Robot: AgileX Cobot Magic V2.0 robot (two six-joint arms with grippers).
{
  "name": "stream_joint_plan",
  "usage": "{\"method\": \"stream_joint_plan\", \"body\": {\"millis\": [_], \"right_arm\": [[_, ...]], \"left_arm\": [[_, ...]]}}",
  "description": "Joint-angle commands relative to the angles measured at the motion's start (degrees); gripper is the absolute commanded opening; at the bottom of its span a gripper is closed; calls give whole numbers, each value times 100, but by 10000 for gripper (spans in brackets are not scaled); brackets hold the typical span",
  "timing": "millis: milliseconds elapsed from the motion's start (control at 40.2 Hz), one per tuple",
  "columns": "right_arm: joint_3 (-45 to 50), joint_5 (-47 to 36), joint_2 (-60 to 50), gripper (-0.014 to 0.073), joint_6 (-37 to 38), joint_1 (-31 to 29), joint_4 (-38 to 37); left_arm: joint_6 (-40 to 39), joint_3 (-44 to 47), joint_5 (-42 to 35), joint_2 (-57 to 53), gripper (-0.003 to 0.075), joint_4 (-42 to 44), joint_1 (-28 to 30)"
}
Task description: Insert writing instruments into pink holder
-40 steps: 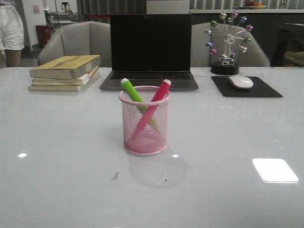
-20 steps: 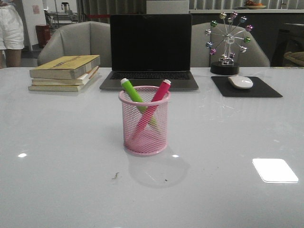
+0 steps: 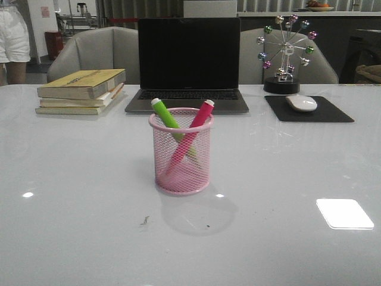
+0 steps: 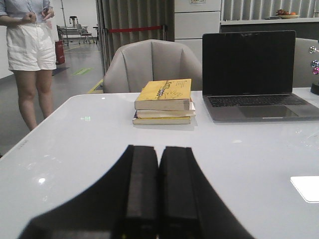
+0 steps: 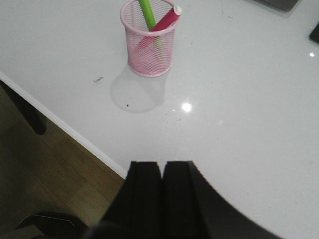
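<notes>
- The pink holder (image 3: pixel 181 152) stood upright on the white table (image 3: pixel 71 226), in front of the laptop (image 3: pixel 189 59) and nearer the robot than it.
- Both writing instruments were already inside the holder. The green marker (image 3: pixel 166 114) and the pink marker (image 3: pixel 199 116) each rested with the lower end on the holder's floor and the white-tipped end sticking out above the rim.
- The green marker's long axis tilted up and toward the holder's left side, on the same side as the stack of books (image 3: pixel 83 90). The pink marker's long axis tilted up and toward the holder's right side, on the same side as the mouse (image 3: pixel 302 102). The two crossed in an X inside the mesh.
- The right gripper (image 5: pixel 160 172) had its two fingers pressed together with nothing between them. It hung above the table's near edge, well apart from the holder, which lay ahead of it; its camera showed the holder (image 5: pixel 149 37) with both markers in it.
- The left gripper (image 4: pixel 158 164) was likewise pressed together and empty. It pointed toward the books and the laptop, and its camera did not show the holder.
- Neither gripper appeared in the front view, so both sat clear of the holder. Judging by the wrist views, the right arm was the one facing the holder.
- As a judgement, the task looked complete: no marker remained on the table to collect, so no further reach toward the holder seemed called for.
</notes>
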Motion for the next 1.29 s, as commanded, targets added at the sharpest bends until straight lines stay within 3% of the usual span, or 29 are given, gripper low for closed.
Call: {"method": "stream_joint_plan", "body": {"millis": [0,299,423,622,796,1269], "right_arm": [[-153,-387,11,69,-45,-20,-56],[78,-502,-255,69,-45,-146,0],[733,-1154,-894,69,-45,-980,0],[2287,-2981,-2200,69,-45,-2541,0],[3385,-3999,-3036,69,-45,-3272,312],[3542,-4567,-3109,69,-45,-3269,394]], "left_arm": [[-41,25,-530,-113,91,-55,-29],[-41,25,-530,-113,91,-55,-29],[-41,25,-530,-113,91,-55,-29],[-41,25,-530,-113,91,-55,-18],[-41,25,-530,-113,91,-55,-18],[-41,25,-522,-103,91,-55,-18]]}}
